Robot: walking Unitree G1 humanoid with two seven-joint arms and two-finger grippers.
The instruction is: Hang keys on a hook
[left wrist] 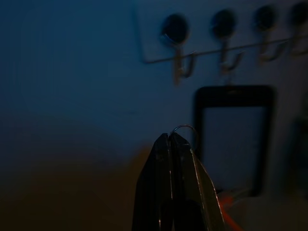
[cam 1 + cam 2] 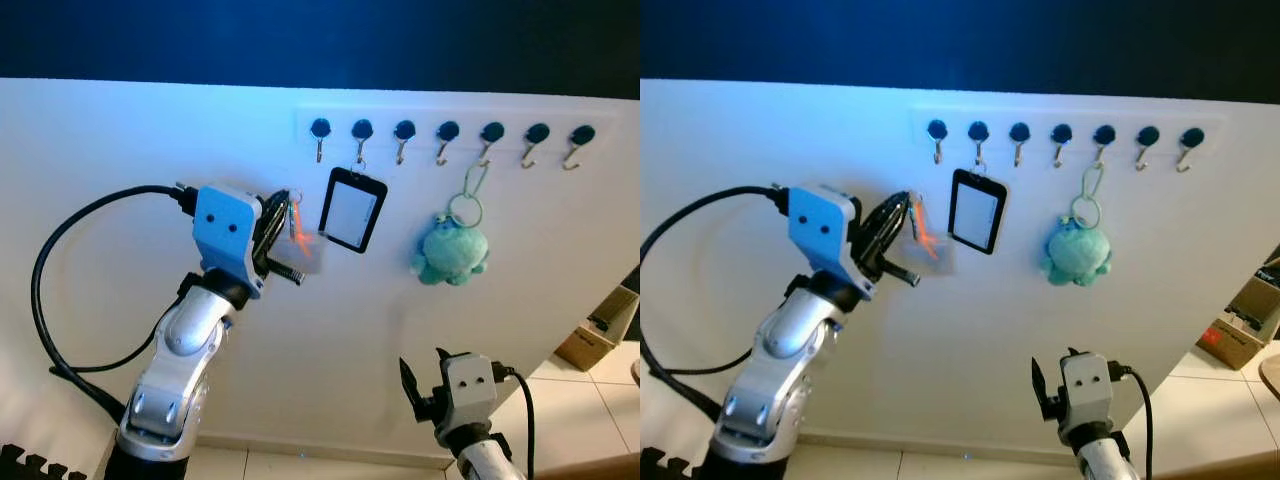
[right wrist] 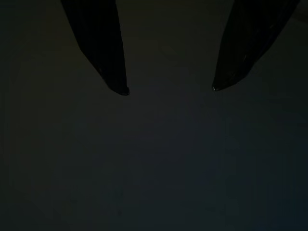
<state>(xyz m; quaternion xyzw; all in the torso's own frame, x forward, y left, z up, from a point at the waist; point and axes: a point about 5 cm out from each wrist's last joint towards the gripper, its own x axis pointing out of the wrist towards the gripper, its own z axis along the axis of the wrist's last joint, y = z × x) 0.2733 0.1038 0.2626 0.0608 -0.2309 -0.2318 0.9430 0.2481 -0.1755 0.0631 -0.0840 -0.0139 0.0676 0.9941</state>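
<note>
My left gripper [image 2: 284,203] is raised against the white wall, shut on the keys [image 2: 297,224], whose metal ring [image 1: 184,129] pokes out above the fingertips and whose orange tag hangs below. It is below and left of the leftmost hook [image 2: 320,134] in a row of several black-knobbed hooks [image 2: 448,137]. In the left wrist view the leftmost hook [image 1: 177,45] is above the ring, some way off. My right gripper [image 3: 168,89] hangs low near the wall's base, open and holding nothing.
A black-framed card holder [image 2: 352,209] hangs from the second hook, just right of the keys. A teal plush toy [image 2: 451,251] hangs on a ring from a hook further right. A cardboard box [image 2: 601,328] stands on the tiled floor at the right.
</note>
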